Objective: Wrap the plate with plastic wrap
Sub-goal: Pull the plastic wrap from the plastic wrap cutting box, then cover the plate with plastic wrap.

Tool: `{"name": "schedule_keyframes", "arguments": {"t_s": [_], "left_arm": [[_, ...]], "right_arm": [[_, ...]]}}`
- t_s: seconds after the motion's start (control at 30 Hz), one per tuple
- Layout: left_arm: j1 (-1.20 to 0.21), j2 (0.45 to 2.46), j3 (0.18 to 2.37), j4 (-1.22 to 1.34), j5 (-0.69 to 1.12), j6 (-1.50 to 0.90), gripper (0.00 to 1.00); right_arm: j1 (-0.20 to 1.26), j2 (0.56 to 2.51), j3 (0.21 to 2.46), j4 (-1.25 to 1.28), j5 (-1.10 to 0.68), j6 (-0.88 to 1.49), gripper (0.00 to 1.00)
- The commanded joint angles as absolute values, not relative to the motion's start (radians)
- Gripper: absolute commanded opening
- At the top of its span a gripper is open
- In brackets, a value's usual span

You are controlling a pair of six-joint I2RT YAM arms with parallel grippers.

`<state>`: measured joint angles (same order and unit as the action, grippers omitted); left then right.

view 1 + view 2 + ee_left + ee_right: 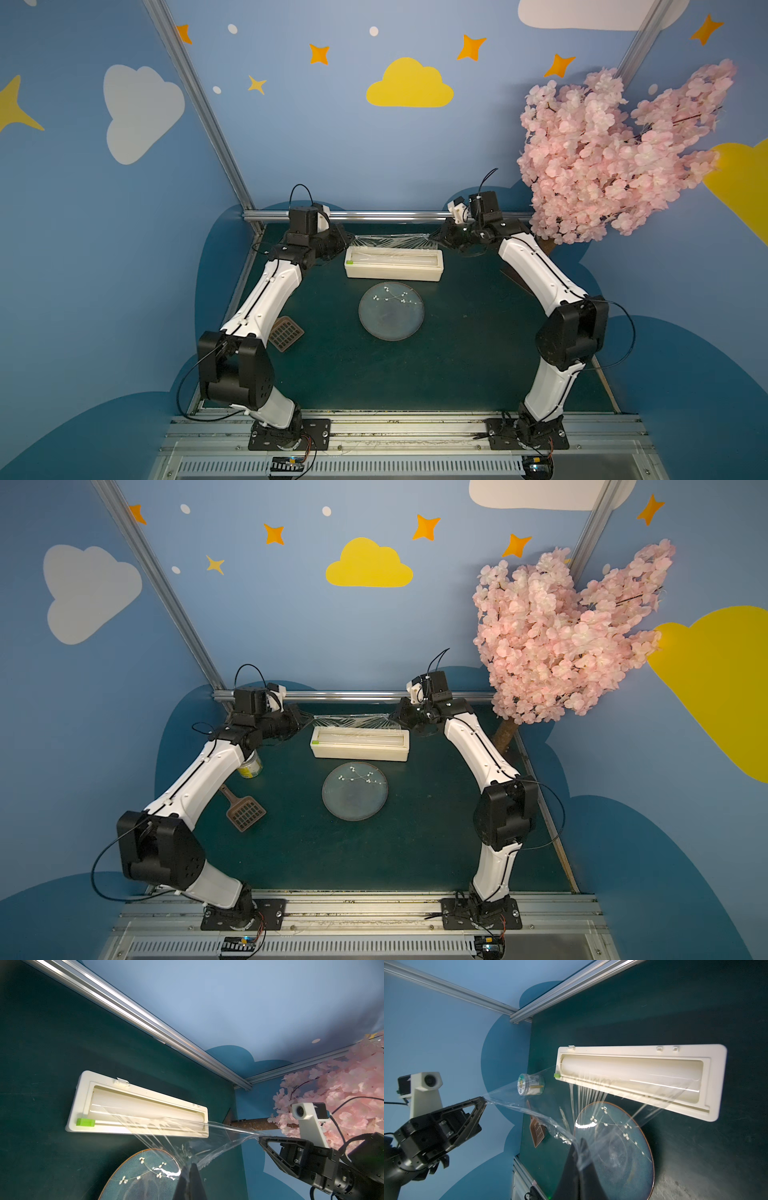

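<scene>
Your left jaws and right jaws are each pinching a bunched corner of the plastic wrap [390, 241], holding it taut above the dispenser box [393, 262], likely so a plate-wide sheet draws out. The plate [390, 311] lies bare on the tabletop [457, 353] just beside the box.

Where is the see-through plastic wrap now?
In a top view the plastic wrap is stretched between the left gripper and right gripper, both shut on it, above the dispenser box at the table's far end, beyond the plate.
</scene>
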<state>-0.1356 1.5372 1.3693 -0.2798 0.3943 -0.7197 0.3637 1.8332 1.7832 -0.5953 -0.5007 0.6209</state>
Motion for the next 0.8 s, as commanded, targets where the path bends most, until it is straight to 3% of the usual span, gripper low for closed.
{"name": "schedule_keyframes", "arguments": {"t_s": [0.0,0.47,0.77], "left_arm": [[-0.133,1.473,1.319,-0.238,0.41,-0.732,0.03],[-0.137,1.376,1.316,-0.273,0.399,-0.711,0.03],[-0.191,1.208,1.056,-0.28,0.388,-0.692,0.03]], "right_arm": [[0.369,1.759,1.746,-0.561,-0.534,0.608,0.0],[0.372,1.667,1.737,-0.591,-0.508,0.585,0.0],[0.436,1.52,1.385,-0.491,-0.527,0.59,0.0]]}}
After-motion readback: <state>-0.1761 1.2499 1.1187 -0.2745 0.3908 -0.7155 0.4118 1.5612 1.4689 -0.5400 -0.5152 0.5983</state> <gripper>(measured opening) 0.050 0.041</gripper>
